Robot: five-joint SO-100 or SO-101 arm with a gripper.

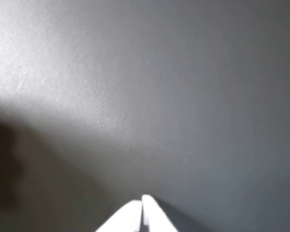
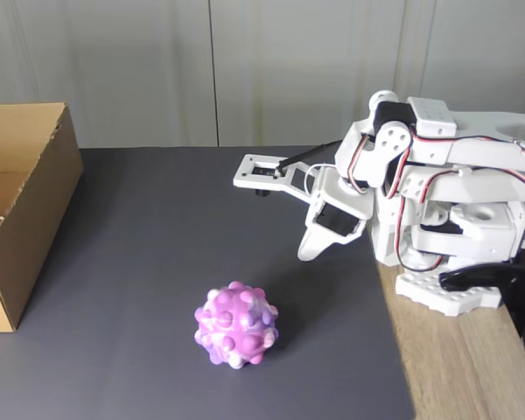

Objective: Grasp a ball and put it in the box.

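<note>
Claw (image 1: 142, 205) closed, ball (image 2: 236, 324) untouched on mat (image 2: 157, 245)

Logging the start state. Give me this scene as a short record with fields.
ball: on the dark mat, free, near the front
box: at the fixed view's left edge, open top, ball not inside
hand: shut, empty, tips pointing forward just above the mat, right of and behind the ball
arm: folded on its base on the wooden table
</note>
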